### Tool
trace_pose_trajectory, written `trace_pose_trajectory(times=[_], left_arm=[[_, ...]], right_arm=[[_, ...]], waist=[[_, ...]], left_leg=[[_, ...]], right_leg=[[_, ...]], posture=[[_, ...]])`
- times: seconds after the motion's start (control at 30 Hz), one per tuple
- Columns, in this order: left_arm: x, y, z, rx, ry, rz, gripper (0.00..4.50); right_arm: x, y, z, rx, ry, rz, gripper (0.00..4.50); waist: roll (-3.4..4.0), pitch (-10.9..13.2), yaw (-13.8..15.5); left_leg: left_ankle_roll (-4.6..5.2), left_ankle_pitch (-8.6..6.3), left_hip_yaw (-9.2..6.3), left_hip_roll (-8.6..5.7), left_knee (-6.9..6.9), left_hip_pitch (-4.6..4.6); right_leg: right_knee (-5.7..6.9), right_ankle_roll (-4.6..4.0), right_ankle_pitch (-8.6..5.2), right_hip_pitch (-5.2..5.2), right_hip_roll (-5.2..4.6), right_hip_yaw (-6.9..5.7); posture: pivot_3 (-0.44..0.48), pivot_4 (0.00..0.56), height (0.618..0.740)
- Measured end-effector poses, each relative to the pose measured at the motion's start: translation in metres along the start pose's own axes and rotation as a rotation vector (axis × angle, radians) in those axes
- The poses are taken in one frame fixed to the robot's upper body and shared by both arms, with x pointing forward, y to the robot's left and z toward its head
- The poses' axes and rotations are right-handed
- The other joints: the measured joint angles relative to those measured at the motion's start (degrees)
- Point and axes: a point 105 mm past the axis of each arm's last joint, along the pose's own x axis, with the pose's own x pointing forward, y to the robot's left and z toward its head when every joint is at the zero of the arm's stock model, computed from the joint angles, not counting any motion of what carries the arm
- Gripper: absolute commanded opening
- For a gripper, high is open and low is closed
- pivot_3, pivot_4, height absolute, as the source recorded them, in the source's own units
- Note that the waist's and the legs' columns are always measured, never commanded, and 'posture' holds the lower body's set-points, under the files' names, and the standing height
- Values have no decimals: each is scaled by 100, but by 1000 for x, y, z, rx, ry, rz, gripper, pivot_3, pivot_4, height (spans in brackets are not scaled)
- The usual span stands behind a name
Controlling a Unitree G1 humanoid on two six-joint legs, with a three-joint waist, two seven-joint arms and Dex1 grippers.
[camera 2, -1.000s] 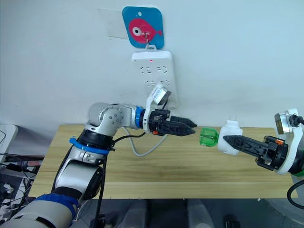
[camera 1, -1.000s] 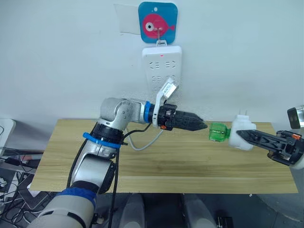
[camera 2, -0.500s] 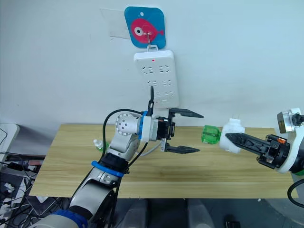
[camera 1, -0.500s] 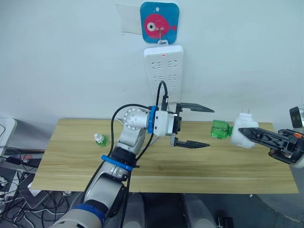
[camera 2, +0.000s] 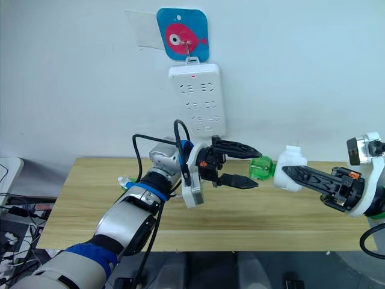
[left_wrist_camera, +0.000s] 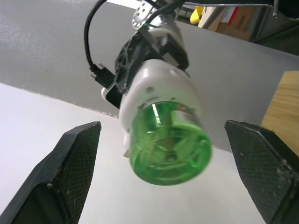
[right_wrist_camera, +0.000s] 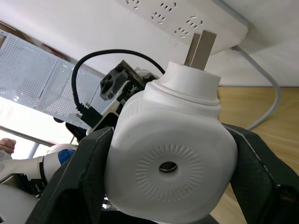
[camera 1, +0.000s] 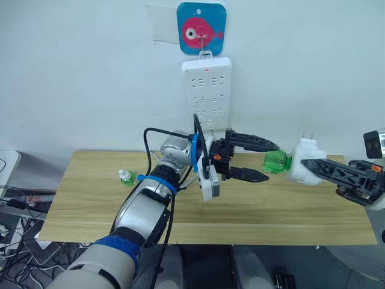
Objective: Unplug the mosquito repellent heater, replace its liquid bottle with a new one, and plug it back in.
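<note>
Lab: bench, loose cables

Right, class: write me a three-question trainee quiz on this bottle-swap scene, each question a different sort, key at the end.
1. True or false: the heater is plugged into the power strip.
2. Which gripper holds the heater? A) left B) right C) neither
3. Fill in: the bottle fitted to the heater is ____ in colour.

Key:
1. False: the right gripper holds it off the wall with its prongs bare.
2. B: the left gripper is open, its fingers either side of the bottle.
3. Green. A second small green bottle stands on the table.
</note>
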Motion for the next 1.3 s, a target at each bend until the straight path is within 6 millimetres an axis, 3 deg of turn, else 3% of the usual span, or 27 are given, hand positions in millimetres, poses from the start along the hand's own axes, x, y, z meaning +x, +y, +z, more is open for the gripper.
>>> trace_pose_trajectory(times=[0.17,0.27,0.43,0.77,0.93,1.3], left_arm=[[2,2,-2,2,10,9,4472],[1,1,-3,3,16,8,3897],[0,-2,-2,-4,18,0,2361],[2,-4,-5,-82,27,28,2268],[6,-11,-8,-609,40,64,2268],[14,-2,-11,-1718,61,-4,2268]], right_arm=[[2,0,-2,0,4,-4,3169],[3,-1,-2,0,-3,-6,3169],[4,0,1,-8,-11,2,3169],[4,0,2,-20,-3,-9,3169],[0,-2,8,-49,33,-69,3169],[-7,1,10,-78,84,-122,3169]], waist=[[0,0,-3],[0,0,-3],[1,0,-3],[3,-2,-3],[15,-9,-23],[21,-13,-25]], left_leg=[[0,0,-1,0,0,1],[0,1,-1,1,0,1],[0,1,-2,1,0,1],[0,1,-1,1,-1,1],[-2,3,-10,11,-3,1],[8,7,-21,5,0,-1]], right_leg=[[1,0,0,0,0,0],[2,0,0,0,0,-1],[2,0,0,0,0,-1],[4,0,0,0,-1,-1],[9,-1,0,-1,-3,-13],[10,0,0,1,0,-24]], posture=[[0,270,740],[-1,269,740],[1,265,740],[5,251,740],[5,236,740],[-2,228,740]])
